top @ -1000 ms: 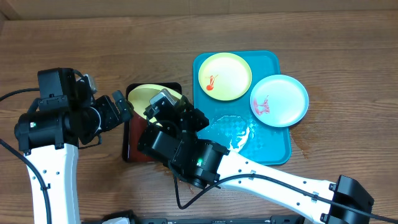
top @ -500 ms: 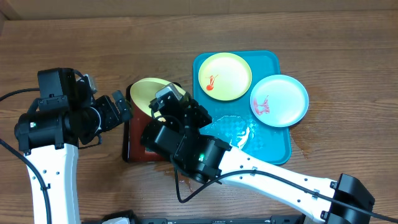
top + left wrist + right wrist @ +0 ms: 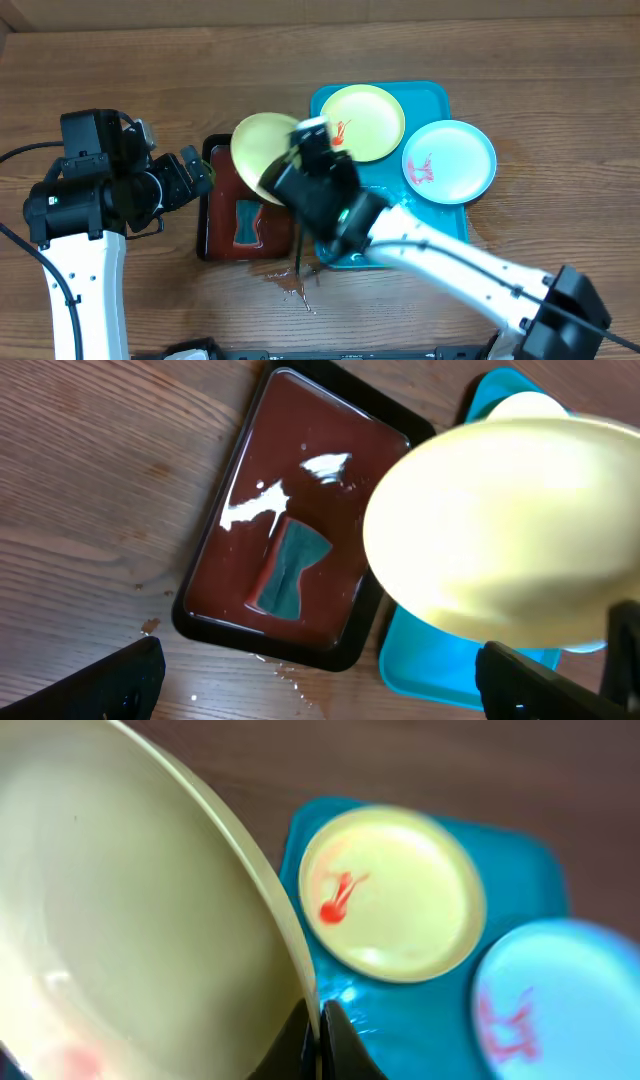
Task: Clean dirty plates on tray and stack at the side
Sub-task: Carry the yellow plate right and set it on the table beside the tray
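Overhead looks straight down on the whole worktop [image 3: 120,60]; tray [image 3: 440,230] at 3 o'clock. Both wrist views look down, closer, sharing that tray.

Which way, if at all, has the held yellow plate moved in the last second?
Yes. The held plate shifted right: from inside the black tray to overhanging its right edge, toward the turquoise tray.

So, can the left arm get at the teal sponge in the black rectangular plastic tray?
Probably yes: the open left gripper sits beside the black tray, the teal sponge lies uncovered, and the pale yellow round plate held by the right gripper overhangs only one corner.
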`<act>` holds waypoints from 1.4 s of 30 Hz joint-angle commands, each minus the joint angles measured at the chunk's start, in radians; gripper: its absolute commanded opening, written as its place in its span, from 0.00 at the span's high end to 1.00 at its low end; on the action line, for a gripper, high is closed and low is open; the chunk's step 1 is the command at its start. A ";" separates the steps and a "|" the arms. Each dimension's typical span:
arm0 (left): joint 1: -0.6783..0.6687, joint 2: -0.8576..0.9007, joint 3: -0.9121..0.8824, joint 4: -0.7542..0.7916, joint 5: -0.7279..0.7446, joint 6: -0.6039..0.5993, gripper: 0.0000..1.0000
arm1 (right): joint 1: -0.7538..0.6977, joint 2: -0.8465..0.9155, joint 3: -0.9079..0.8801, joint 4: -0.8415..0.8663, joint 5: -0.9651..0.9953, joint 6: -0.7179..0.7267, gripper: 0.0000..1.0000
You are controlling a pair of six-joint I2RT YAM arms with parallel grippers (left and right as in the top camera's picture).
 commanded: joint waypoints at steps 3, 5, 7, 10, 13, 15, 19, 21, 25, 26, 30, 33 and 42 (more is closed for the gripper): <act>0.005 -0.004 0.016 0.000 -0.006 0.023 0.00 | -0.246 -0.069 0.049 -0.008 -0.626 0.126 0.96; 0.005 -0.004 0.016 0.000 -0.006 0.023 0.00 | -0.357 -0.100 0.064 -0.017 -0.778 0.084 0.96; 0.005 -0.004 0.016 0.000 -0.006 0.023 0.00 | -0.494 -0.140 0.078 -0.044 -0.873 0.069 0.96; 0.005 -0.004 0.016 0.000 -0.006 0.023 0.00 | -0.690 -0.183 0.090 -0.117 -0.876 0.069 0.96; 0.005 -0.004 0.016 0.000 -0.006 0.023 0.00 | -0.922 -0.189 0.089 -0.208 -0.849 0.066 0.96; 0.005 -0.004 0.016 0.000 -0.006 0.023 0.00 | -1.095 -0.171 0.081 -0.269 -0.809 0.066 0.96; 0.005 -0.004 0.016 0.000 -0.006 0.023 0.00 | -1.369 -0.104 0.057 -0.332 -0.750 0.025 0.96; 0.005 -0.004 0.016 0.000 -0.006 0.023 0.00 | -1.482 -0.052 0.039 -0.350 -0.748 0.021 0.96; 0.005 -0.004 0.016 0.000 -0.006 0.023 0.00 | -1.574 0.028 -0.028 -0.334 -0.745 0.021 0.96; 0.005 -0.004 0.016 0.000 -0.006 0.023 0.00 | -1.581 0.045 -0.046 -0.325 -0.743 0.021 0.96; 0.005 -0.004 0.016 0.000 -0.006 0.023 0.00 | -1.581 0.094 -0.133 -0.279 -0.683 0.021 0.96; 0.005 -0.004 0.016 0.000 -0.006 0.023 0.00 | -1.568 0.094 -0.193 -0.245 -0.640 0.021 0.96; 0.005 -0.004 0.016 0.000 -0.006 0.023 0.00 | -1.424 0.094 -0.318 -0.232 -0.615 0.022 0.96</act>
